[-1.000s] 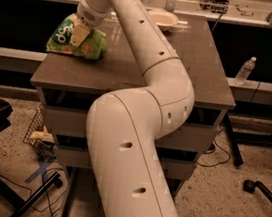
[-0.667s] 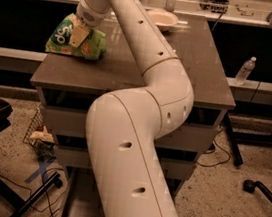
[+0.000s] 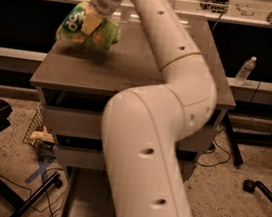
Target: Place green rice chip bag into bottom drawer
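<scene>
The green rice chip bag is crinkled, light green with a dark-green logo and orange patches. It hangs just above the far left part of the brown cabinet top, with its shadow on the top below it. My gripper comes down from above and is shut on the bag's upper part; one tan finger shows against the bag. The bottom drawer is pulled out near the floor under the cabinet. Its pale floor shows left of my arm; the arm hides the rest.
My thick white arm fills the middle of the view in front of the cabinet. Two grey drawer fronts are closed. A water bottle stands at the right, a wire basket and cables on the floor at the left, a chair base at the right.
The gripper has lifted the green bag off the cabinet top and carried it slightly to the right. The arm's elbow has swung up and to the right.
</scene>
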Robot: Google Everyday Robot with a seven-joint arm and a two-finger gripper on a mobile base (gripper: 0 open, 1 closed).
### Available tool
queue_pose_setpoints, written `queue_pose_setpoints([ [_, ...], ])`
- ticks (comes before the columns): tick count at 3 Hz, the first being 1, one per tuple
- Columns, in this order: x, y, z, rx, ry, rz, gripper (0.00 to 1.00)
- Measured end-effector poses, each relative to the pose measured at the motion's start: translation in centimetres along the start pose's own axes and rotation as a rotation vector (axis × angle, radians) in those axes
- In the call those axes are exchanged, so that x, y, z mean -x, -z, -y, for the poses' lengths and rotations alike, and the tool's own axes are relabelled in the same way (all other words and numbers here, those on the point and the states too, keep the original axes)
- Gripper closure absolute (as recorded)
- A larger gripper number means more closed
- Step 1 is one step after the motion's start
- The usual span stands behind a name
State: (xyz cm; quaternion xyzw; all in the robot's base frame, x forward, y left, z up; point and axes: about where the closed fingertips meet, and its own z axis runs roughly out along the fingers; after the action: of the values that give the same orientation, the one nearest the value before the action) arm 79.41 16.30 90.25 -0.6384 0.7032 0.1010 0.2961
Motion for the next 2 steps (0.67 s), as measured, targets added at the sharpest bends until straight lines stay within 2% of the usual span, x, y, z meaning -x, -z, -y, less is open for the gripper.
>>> queue_pose_setpoints([
  [1, -1.7, 8.5, 1.2, -0.114, -0.063, 0.055, 1.00],
  [2, -2.3, 18.9, 0.7, -0.274, -0.155, 0.172, 1.00],
])
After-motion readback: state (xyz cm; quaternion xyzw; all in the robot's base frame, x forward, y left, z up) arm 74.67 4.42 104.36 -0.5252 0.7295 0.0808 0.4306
